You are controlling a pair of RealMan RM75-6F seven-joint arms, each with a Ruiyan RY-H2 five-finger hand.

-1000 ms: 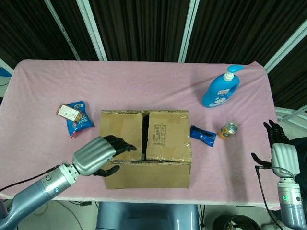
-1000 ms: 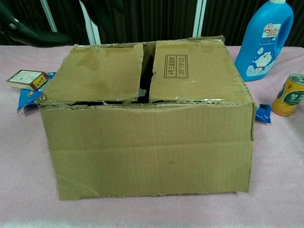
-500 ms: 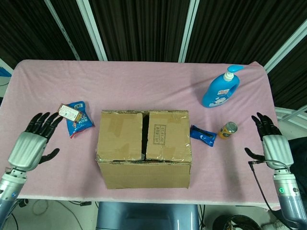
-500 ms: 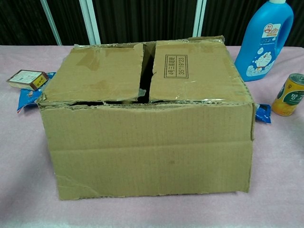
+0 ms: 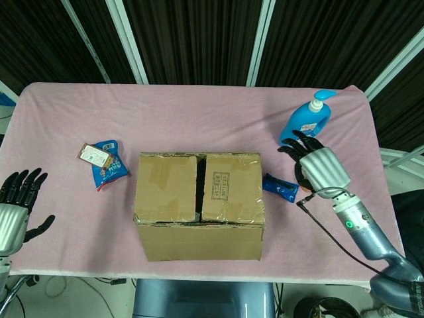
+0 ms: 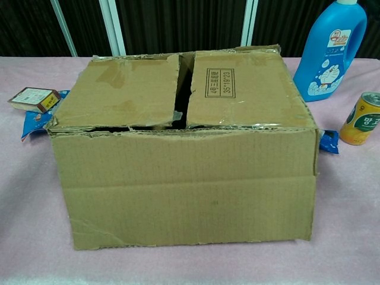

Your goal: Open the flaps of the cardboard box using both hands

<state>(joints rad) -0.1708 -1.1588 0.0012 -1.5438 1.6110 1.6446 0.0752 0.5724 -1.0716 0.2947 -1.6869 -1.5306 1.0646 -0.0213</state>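
Observation:
A brown cardboard box (image 5: 199, 204) (image 6: 184, 151) stands in the middle of the pink table, its two top flaps lying down with a dark slit between them. In the head view my left hand (image 5: 14, 210) hovers at the table's left edge, far from the box, fingers spread and empty. My right hand (image 5: 317, 165) hangs to the right of the box, above the orange can's spot, fingers spread and holding nothing. Neither hand touches the box. The chest view shows no hand.
A blue lotion bottle (image 5: 304, 123) (image 6: 330, 48) stands at the back right. An orange can (image 6: 360, 118) and a blue snack wrapper (image 5: 280, 187) lie right of the box. A blue packet (image 5: 108, 165) with a small carton (image 5: 95, 156) lies left of it.
My left hand drew back from the box's left flap to the table's left edge. My right hand rose from the right edge inward, now covering the can in the head view.

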